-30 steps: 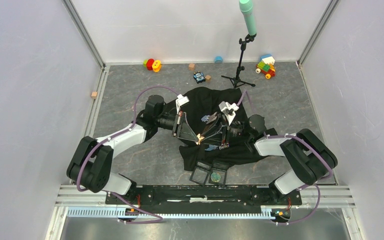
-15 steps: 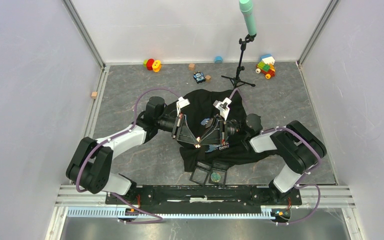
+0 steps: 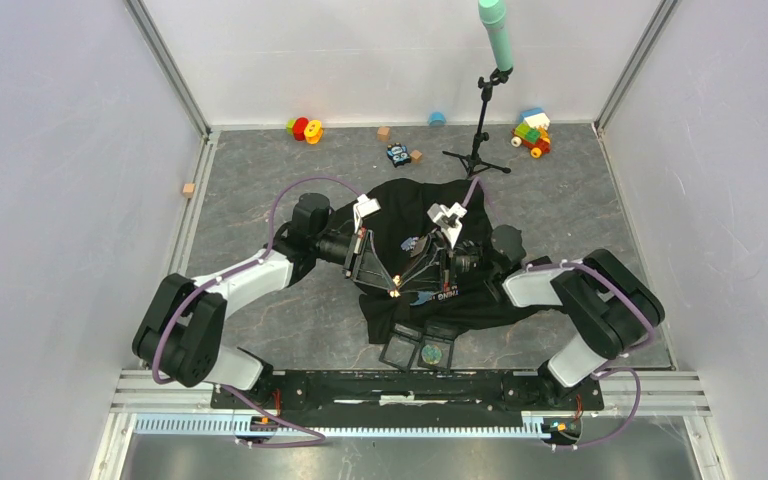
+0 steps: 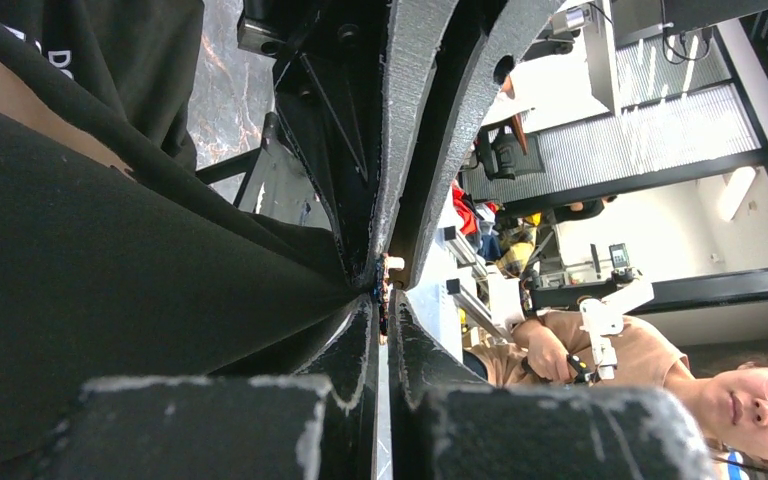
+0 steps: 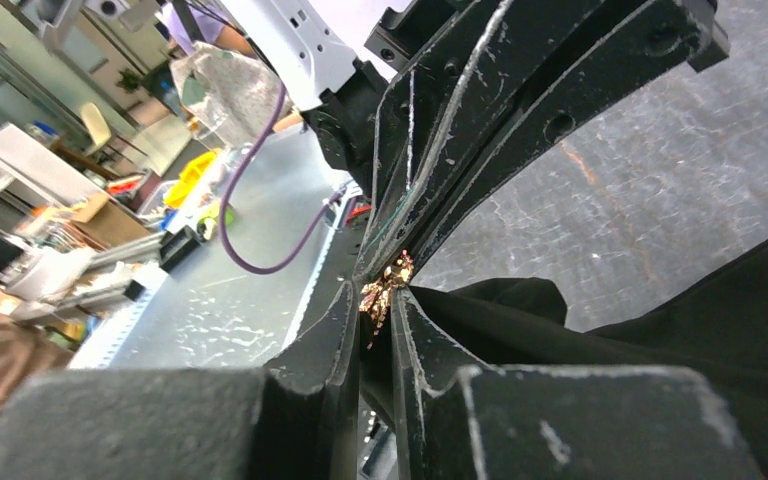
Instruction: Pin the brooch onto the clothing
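Left end effector (image 4: 382, 305): fingers closed to a narrow slit. The brooch (image 4: 382, 288) sits in the slit at the fingertips.
Right end effector (image 5: 375, 300): fingers closed to a narrow slit, gripping the gold, glittering brooch at the tips.
End effector relation: the two sets of fingertips meet nose to nose on the brooch. In the top view the left one enters from 10 o'clock and the right one from 2 o'clock.
Brooch position: at the common pinch point, touching the fabric.
T-shirt (image 3: 410, 203): black and crumpled, lying on the tabletop (image 3: 290, 310) under both end effectors. A fold of it is drawn up to a point at the pinch. In the left wrist view this fold lies at 9 o'clock of the brooch. In the right wrist view it lies at 3 to 4 o'clock.
Lettering: white characters show on the cloth just beside the pinch, at 4 o'clock in the top view.
Black case (image 3: 400, 352): at 5 to 6 o'clock of the brooch, at the near edge of the T-shirt.
Microphone stand (image 3: 482, 130): at 1 o'clock, beyond the T-shirt.
Toys (image 3: 305, 128): along the far edge, from 11 to 1 o'clock.
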Available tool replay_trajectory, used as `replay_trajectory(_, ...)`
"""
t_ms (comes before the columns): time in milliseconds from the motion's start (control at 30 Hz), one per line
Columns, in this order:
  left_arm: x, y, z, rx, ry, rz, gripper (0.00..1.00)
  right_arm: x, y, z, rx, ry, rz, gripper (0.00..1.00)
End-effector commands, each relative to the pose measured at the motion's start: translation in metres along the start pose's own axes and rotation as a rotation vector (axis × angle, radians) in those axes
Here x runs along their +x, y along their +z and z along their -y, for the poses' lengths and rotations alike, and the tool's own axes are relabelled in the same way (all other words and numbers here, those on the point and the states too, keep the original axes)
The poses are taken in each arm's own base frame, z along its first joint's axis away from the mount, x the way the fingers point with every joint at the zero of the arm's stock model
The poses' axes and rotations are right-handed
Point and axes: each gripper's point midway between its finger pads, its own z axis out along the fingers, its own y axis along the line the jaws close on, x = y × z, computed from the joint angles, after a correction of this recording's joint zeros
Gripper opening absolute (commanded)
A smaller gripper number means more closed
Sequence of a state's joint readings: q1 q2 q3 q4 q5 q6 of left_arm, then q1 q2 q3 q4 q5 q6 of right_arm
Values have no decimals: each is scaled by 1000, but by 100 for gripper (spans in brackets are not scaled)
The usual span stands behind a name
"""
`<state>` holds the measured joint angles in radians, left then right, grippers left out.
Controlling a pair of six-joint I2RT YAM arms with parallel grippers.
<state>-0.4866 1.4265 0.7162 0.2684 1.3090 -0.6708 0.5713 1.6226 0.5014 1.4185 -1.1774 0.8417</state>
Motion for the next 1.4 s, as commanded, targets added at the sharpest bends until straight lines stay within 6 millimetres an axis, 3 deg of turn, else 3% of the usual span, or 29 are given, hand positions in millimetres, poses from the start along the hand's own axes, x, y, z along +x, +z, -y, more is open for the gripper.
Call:
replay_trajectory(0,-12,9,10,22,74,-4,2,-5,15,10,23,-200,-32,17)
replay_trajectory(367,-10,12,-7,-71,79,-25,2,-1,18,18,66,-215,-63,23)
replay_trajectory(467,-11,10,-14,-127,82,-21,2,-3,15,27,136,-241,-68,33)
replay_trajectory(633,-15,9,-9,-140,129,-8,2,-1,3,46,280,-288,-113,50)
replay_trajectory(733,-16,8,-6,-140,147,-3,2,-1,0,41,289,-305,-99,67)
replay_trajectory(967,-16,6,-7,-157,165,-7,2,-14,-5,36,335,-346,-77,88)
replay_trajectory(1100,-15,4,-9,-195,190,-13,2,-27,-20,41,472,-388,-90,98)
replay_trajectory(1367,-19,0,-2,-225,241,4,2,-62,-76,53,872,-410,92,98)
